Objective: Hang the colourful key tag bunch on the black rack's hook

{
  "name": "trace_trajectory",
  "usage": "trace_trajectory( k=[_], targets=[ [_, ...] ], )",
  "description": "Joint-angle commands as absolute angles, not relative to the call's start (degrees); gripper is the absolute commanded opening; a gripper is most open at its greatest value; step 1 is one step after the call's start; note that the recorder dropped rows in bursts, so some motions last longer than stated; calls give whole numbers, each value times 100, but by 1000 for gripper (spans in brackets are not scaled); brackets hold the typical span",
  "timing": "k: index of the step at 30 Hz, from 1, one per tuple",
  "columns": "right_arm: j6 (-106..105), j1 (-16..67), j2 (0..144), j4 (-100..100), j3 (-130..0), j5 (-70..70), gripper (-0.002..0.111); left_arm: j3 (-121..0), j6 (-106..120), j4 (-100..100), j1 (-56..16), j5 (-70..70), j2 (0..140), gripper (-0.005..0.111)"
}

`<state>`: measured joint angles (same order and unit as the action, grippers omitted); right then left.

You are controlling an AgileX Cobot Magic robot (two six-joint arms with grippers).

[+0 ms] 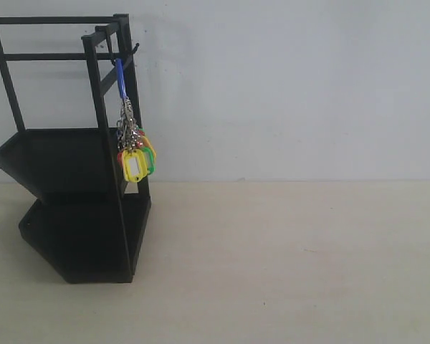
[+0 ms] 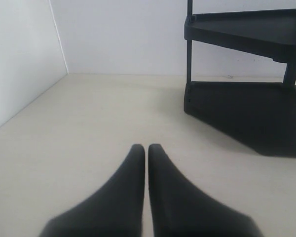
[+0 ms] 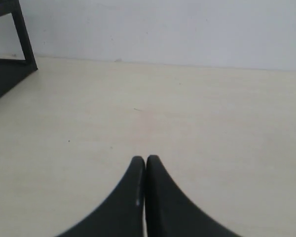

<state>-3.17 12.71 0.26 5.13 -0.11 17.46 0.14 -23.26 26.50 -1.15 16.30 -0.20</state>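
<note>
though each wrist camera looks along its own pair of tapered black fingers, neither pair has hold of anything: the left gripper has its fingers drawn together until only a hairline slit shows between the tips, and the right gripper has its fingers pressed tip to tip, both of them over the pale cream tabletop. just past the left fingertips the table runs on, and farther ahead and off to one side of them stands the tall black metal two-tier rack, its lower angular tray resting on the table and its upper tray carried above it on thin posts, well apart from the fingers. ahead of the right fingertips the table stretches away to the white wall, with only a foot and a slanted post of the rack showing far off to one side. in the exterior view the rack stands close to the wall, and the colourful bunch of plastic key tags hangs clear of the table beside the rack's front post, about level with the upper tray, a yellow tag foremost with green and red behind it. its metal rings lead up to a blue loop, which is caught over the small thin black hook just under the top crossbar, far beyond both sets of fingers.
</note>
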Motion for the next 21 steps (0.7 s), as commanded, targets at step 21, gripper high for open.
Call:
trace_trajectory(
  k=[21],
  targets=[
    [294, 567, 0, 227, 0, 2117, 0, 0, -2357, 2651, -122, 1614, 0, 4]
  ],
)
